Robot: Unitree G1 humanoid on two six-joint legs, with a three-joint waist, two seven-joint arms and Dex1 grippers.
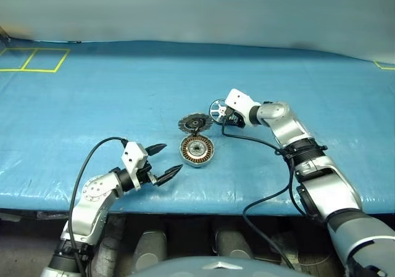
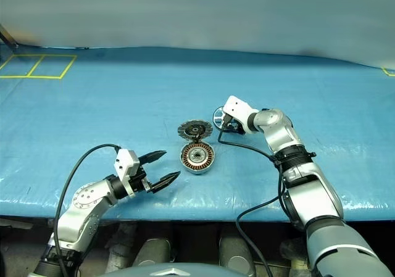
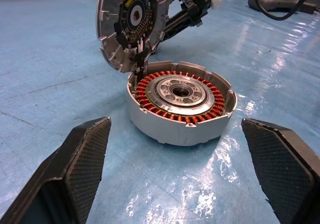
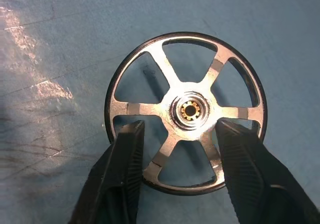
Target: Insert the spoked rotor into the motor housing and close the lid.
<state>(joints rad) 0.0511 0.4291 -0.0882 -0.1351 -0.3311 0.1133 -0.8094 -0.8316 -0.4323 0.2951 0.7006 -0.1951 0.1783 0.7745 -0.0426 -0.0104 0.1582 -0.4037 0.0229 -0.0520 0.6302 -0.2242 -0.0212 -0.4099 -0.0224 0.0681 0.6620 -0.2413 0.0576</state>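
Observation:
The motor housing (image 1: 197, 150) lies flat on the blue table, its copper windings ringing a silver hub (image 3: 181, 92). The lid (image 1: 195, 124) stands tilted open at the housing's far edge, its finned rim and dark centre (image 3: 134, 22) facing the housing. The spoked rotor (image 4: 186, 112) is just right of the lid, dark-rimmed with silver spokes. My right gripper (image 4: 177, 126) is closing on the spoked rotor, its fingers (image 4: 127, 159) on either side of the hub. My left gripper (image 1: 162, 163) stands wide open and empty, near the table's front edge, to the left of the housing.
Black cables (image 1: 259, 142) run from the right arm across the table in front of the housing's right side. Yellow tape lines (image 1: 37, 60) mark the far left corner. The table's front edge (image 1: 203, 210) lies close behind the left gripper.

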